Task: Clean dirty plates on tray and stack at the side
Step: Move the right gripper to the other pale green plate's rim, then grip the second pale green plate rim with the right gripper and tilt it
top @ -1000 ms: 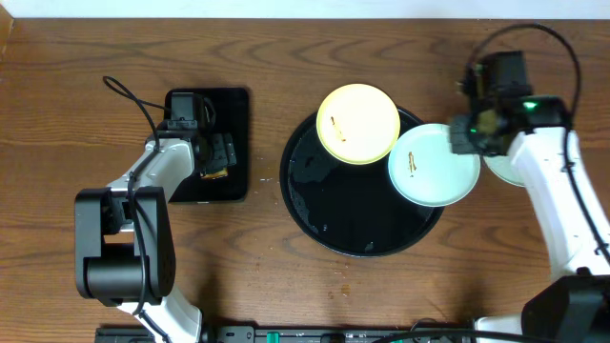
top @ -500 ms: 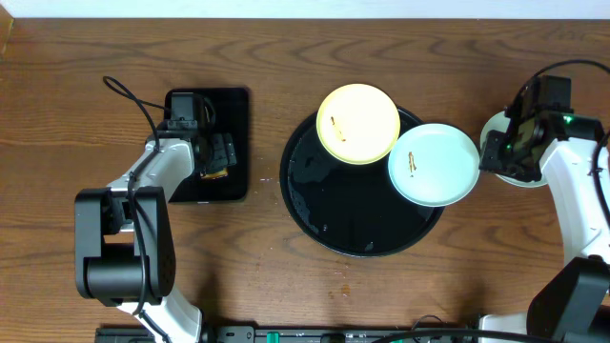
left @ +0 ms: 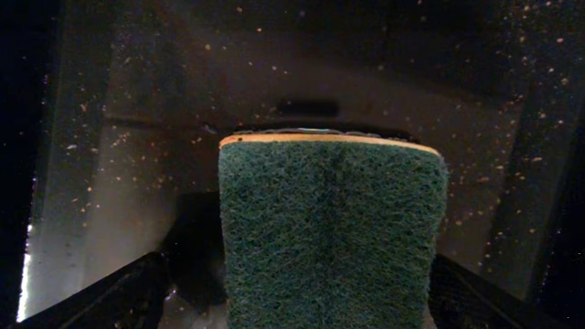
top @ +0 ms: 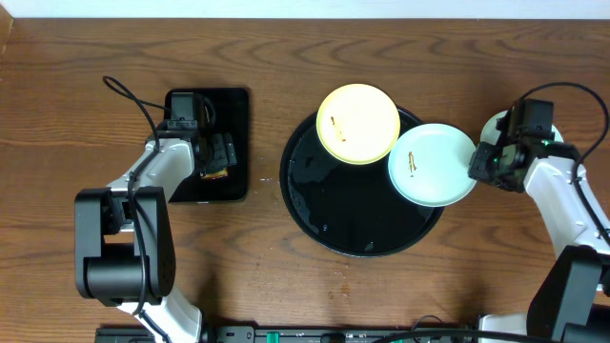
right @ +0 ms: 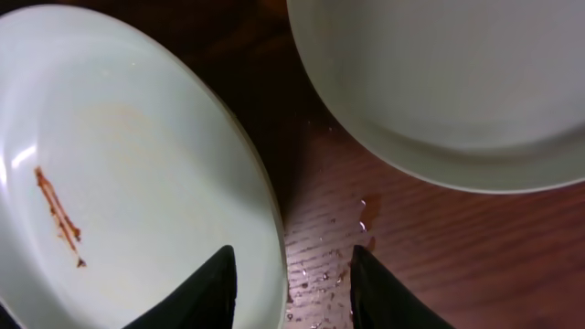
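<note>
**Surfaces.** The table [top: 286,57] has open wood in front of and behind the tray [top: 324,229], and between it and the small rectangular tray [top: 233,105]. The right side is crowded. The near half of the tray is bare.

**Plates.**
- The yellow plate [top: 357,124] overhangs the tray's back rim and the mint plate [top: 434,167] overhangs its right rim.
- These two lie just beside each other, possibly touching. Neither has shifted in the last second.
- The third plate [top: 496,126] lies off the tray on the table at the right, near the mint plate but apart, with wet wood between them.

**Arms.**
- The right gripper [top: 484,162] swung out over the third plate and is now back at the mint plate's outer rim. Its jaws are part-open, straddling that rim without clamping it.
- Judgement: a pick-up of this plate is starting, and two plates remain dirty.
- The left gripper [top: 212,157] is unmoved over the small rectangular tray. Its jaws are spread wide about the sponge [left: 329,238] and are not gripping it.

**Soiling.** There is one brown streak [right: 57,208] on each plate on the tray.
</note>
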`<state>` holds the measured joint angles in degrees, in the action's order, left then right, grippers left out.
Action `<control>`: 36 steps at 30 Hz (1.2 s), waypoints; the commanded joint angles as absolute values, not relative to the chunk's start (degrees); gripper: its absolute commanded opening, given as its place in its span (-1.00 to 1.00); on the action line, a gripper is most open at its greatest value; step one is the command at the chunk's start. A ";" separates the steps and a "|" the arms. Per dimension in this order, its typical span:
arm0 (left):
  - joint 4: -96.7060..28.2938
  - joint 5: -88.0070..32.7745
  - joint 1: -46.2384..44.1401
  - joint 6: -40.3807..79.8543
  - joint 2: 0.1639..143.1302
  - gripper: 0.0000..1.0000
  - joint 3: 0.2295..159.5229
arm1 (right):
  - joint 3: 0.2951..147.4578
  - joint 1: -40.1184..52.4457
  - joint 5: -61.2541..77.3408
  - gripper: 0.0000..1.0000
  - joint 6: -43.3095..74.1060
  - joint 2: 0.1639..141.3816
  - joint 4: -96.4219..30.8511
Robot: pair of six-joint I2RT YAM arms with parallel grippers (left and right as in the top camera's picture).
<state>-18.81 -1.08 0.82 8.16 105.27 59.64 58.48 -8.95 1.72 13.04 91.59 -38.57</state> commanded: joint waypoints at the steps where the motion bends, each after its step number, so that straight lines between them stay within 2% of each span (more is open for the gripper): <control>1: -18.76 -0.38 0.95 8.25 105.12 0.79 59.46 | 57.49 -9.15 1.93 -0.32 13.69 91.64 -38.00; 8: -18.76 -0.38 0.95 8.25 105.12 0.79 59.46 | 54.94 -9.15 1.96 -0.57 13.72 91.64 -35.55; 14: -18.76 -0.38 0.95 8.25 105.12 0.79 59.46 | 53.28 -9.10 2.04 -0.64 13.74 91.64 -32.71; 15: -18.76 -0.38 0.95 8.25 105.12 0.79 59.46 | 53.28 -9.06 2.04 -0.68 13.74 91.64 -32.62; 18: -18.76 -0.38 0.95 8.25 105.12 0.79 59.46 | 53.10 -8.93 2.02 -0.97 13.82 91.64 -32.14; 25: -18.76 -0.38 0.95 8.25 105.12 0.79 59.46 | 53.76 -8.93 2.13 -0.98 14.87 90.63 -33.32; 36: -18.76 -0.38 0.95 8.25 105.12 0.79 59.46 | 57.67 -5.13 10.13 -0.98 16.64 78.22 -46.46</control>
